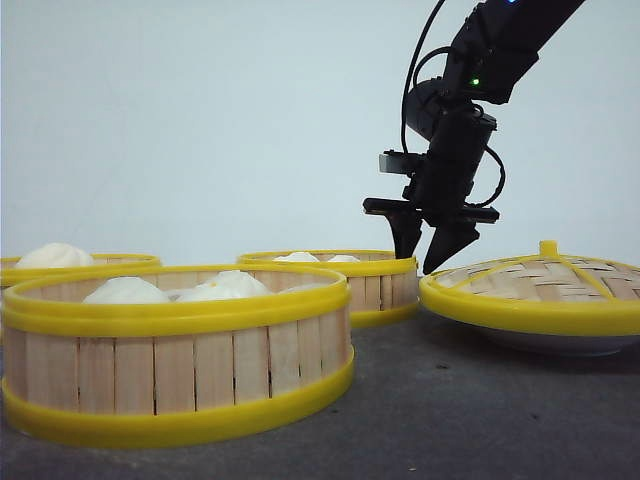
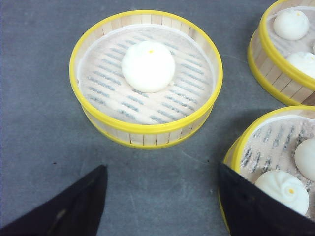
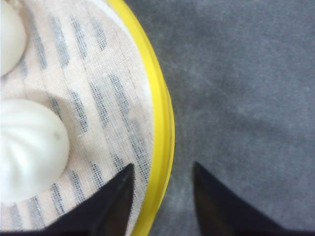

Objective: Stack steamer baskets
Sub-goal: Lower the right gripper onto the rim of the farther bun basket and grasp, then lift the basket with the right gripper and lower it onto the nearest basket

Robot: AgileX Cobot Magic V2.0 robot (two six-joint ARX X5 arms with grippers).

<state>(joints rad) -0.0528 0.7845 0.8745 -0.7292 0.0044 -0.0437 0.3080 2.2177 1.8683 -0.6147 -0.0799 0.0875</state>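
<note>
Starting closest to you, the round bamboo-slat steamer basket with thick yellow rims (image 1: 175, 350) sits on the grey desk (image 1: 450, 410) holding white buns (image 1: 125, 291). In the left wrist view, the left end effector (image 2: 162, 196) hovers spread above the bare desk, one finger overlapping this basket's rim in the picture. If you bring it straight down, that finger could strike the rim or press a bun.

Further back, the second slatted yellow-rimmed basket (image 1: 340, 285) is where the right end effector (image 1: 428, 250) hangs. Its fingers are spread and straddle the yellow rim, one finger (image 3: 106, 206) over the cloth liner inside, the other over the desk outside. I judge this a one-sided wall pinch. Lifting that way could tip the basket and roll the buns (image 3: 29, 147), or the smooth plastic rim might slip. The inner finger could also snag the liner.

Just beside it on the right lies the domed woven-bamboo lid with yellow rim (image 1: 535, 285). A sideways swing could knock it.

Farthest left, a third basket (image 1: 80, 265) with a single bun (image 2: 147, 66) stands well apart.
</note>
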